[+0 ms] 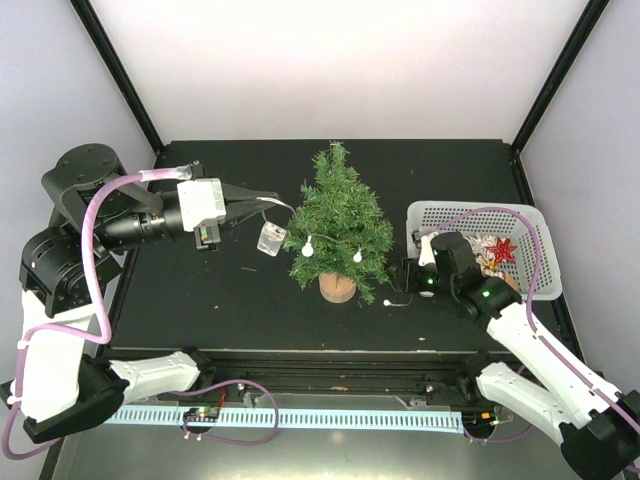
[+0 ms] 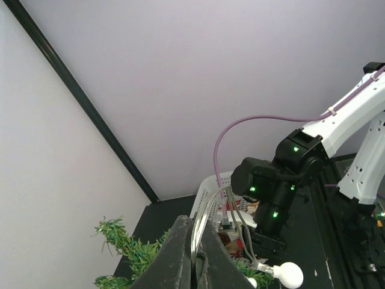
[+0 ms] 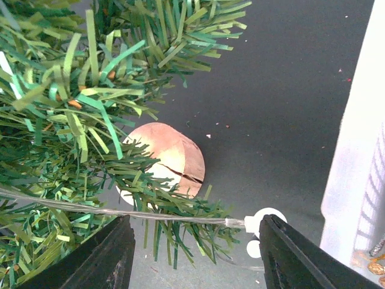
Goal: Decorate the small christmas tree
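One small christmas tree (image 1: 340, 215) on black table (image 1: 200, 300), left gripper (image 2: 194, 260) clenched on light string (image 3: 180, 218), right gripper (image 3: 195, 244) spread wide, grasping nothing, beside wooden base (image 3: 171, 156).

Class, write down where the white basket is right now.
In the top view the white basket sits on the right side of the table, right of the small christmas tree, with the right gripper between the two near the basket's left wall.
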Controlling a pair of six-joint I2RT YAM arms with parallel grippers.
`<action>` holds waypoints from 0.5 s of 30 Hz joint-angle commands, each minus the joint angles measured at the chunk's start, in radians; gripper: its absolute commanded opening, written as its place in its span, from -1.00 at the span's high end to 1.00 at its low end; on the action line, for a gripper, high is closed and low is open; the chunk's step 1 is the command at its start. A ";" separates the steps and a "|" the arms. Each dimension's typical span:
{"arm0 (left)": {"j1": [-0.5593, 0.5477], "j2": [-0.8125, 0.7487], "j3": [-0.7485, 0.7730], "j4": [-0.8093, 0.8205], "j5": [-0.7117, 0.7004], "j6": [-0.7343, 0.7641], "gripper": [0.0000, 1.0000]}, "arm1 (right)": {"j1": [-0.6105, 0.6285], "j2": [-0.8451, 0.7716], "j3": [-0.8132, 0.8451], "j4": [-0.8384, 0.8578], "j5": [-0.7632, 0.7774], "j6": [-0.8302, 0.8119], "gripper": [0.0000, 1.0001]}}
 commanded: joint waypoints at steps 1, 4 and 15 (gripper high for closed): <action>-0.005 -0.013 -0.012 -0.008 -0.004 -0.013 0.97 | 0.022 0.003 0.000 0.043 0.008 -0.004 -0.17; -0.005 -0.012 -0.020 -0.006 -0.003 -0.014 0.97 | 0.029 0.014 0.005 0.061 0.017 -0.002 -0.17; -0.004 -0.012 -0.030 -0.004 0.000 -0.021 0.97 | 0.053 0.079 0.021 0.129 0.062 -0.012 -0.08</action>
